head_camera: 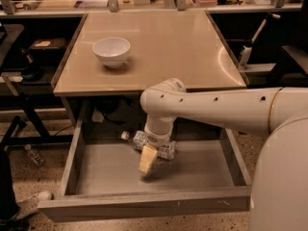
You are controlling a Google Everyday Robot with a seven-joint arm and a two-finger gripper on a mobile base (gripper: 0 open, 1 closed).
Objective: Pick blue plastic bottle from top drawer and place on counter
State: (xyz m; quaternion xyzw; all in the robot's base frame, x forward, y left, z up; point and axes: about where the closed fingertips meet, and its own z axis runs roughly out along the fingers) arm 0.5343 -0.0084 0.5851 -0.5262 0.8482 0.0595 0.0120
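The top drawer (144, 207) is pulled wide open beneath the worktop (163, 47), grey box fully exposed, front panel nearest us. The white arm (216, 107) sweeps in from the right, bends at its rounded joint just below the worktop's near edge, and drops straight down into the drawer. The gripper (148, 157) sits low inside, in the far half of the drawer, a little left of centre, with a tan pad showing on the near side.

And there's the blue plastic bottle (135, 139), lying on its side on the drawer floor, white cap (125, 135) pointing left and towards the back, its clear body running right underneath the gripper and poking out again on the right. The gripper is right on top of it, touching or near enough, but it is not clamped on the bottle, merely poised over it, still open.

Up top, a white bowl (111, 51) stands upright on the left part of the worktop, well apart from the arm. Beyond the far edge runs a cluttered workbench (67, 1). Down on the speckled floor (33, 177) to the left of the drawer lies a small clear bottle (32, 155).
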